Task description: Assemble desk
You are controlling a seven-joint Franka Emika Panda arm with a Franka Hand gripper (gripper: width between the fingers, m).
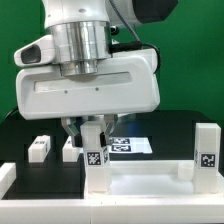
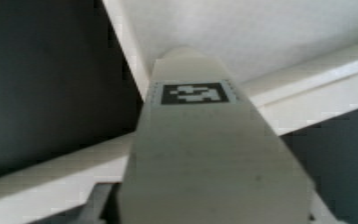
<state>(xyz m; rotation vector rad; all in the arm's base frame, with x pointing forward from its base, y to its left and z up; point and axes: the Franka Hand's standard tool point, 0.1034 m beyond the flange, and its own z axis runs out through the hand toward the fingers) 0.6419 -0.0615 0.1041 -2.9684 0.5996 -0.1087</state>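
Straddling the upright tagged leg [image 1: 95,160] at the desk panel's [image 1: 150,182] corner, exterior view's left, the gripper [image 1: 91,138] is held narrowed; the leg is clamped. Seating in its socket is judged underway.

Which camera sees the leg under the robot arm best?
The wrist view: the leg fills the picture and its tag is plain. The exterior view shows that leg small, upright under the arm.
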